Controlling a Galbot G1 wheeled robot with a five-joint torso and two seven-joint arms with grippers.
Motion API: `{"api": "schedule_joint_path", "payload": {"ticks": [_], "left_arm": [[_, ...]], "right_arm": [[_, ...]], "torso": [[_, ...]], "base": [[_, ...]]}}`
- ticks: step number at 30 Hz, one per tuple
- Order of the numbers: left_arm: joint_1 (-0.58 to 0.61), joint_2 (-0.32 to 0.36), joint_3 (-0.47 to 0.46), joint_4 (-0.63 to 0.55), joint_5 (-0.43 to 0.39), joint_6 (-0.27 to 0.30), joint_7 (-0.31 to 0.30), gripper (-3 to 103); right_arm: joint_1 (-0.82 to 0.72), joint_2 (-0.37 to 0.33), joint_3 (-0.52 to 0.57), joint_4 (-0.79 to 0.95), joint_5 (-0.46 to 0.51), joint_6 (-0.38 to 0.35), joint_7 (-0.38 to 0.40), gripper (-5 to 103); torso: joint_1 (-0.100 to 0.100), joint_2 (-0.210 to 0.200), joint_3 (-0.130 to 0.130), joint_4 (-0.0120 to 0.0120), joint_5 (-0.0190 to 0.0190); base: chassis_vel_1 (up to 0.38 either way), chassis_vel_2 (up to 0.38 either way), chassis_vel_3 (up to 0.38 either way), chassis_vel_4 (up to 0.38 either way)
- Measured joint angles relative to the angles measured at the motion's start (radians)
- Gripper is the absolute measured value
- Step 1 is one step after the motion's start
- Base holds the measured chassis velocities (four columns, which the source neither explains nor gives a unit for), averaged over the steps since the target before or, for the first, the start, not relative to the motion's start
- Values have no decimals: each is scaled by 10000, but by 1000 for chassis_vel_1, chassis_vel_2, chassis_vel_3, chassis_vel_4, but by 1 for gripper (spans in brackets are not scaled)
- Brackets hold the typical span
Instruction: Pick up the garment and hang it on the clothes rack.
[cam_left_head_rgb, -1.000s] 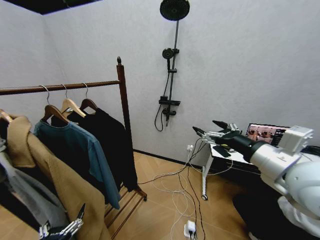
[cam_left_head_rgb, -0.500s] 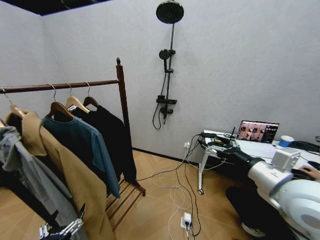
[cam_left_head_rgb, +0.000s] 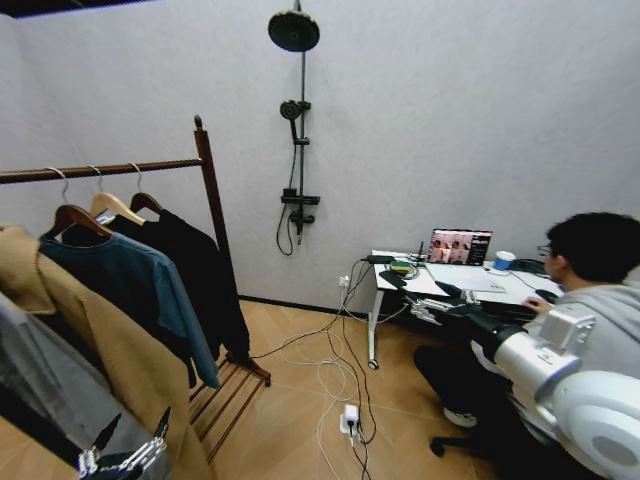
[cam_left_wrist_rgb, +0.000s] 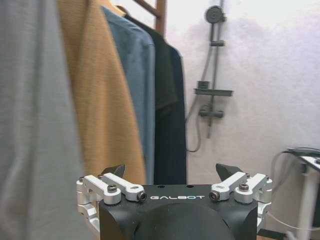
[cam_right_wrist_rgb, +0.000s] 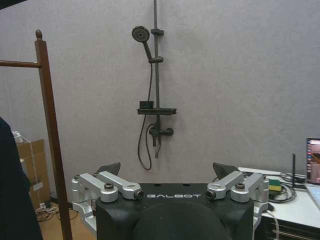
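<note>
Hanging already at the far end of the clothes rack (cam_left_head_rgb: 205, 190), nearest its knobbed post, is the black garment (cam_left_head_rgb: 195, 270) on a wooden hanger. It lies ahead of and above the left gripper (cam_left_head_rgb: 125, 450), past a blue-teal jacket (cam_left_head_rgb: 130, 290) and a tan coat (cam_left_head_rgb: 90, 350) on the same rail.

- Left gripper: low, close beside the lower part of the grey and tan coats, fingers spread apart, nothing between them. In the left wrist view (cam_left_wrist_rgb: 172, 175) the row of clothes stands just beyond the fingertips, the garment (cam_left_wrist_rgb: 167, 100) farthest off.
- Right gripper (cam_left_head_rgb: 425, 310): held out well apart from the rack, toward a white desk (cam_left_head_rgb: 440, 285); jaws splayed wide and empty in the right wrist view (cam_right_wrist_rgb: 167, 172). Beyond its tips: the rack post (cam_right_wrist_rgb: 50, 140) and a wall shower fitting (cam_right_wrist_rgb: 152, 100).

Step in hand, as I judge it: the hanging looks done, both grippers free of cloth and the robot facing partly away from the rack. If anything remains, it calls for checking that the garment sits square on its hanger, with neither arm catching the neighbouring coats.

Writing: "GALBOT" in pale letters on each gripper body, readable in both wrist views. A laptop (cam_left_head_rgb: 458, 246) on the desk shows a picture, with no text legible.
</note>
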Motion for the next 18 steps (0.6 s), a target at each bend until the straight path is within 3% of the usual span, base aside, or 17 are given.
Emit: {"api": "schedule_joint_path", "payload": {"ticks": [13,18], "left_arm": [[-1,0,0,-1,0,0,2,100],[-1,1,0,0,0,0,2,100]], "right_arm": [[-204,198,5,8,-310,11,-86,100],[-924,611,185,8,-1554,357,-1009,100]], "torso": [[2,-1,1,-2,4],[1,0,1,0,6]], "base": [[-34,-202,-206,-37],[54,-126,-127,49]]}}
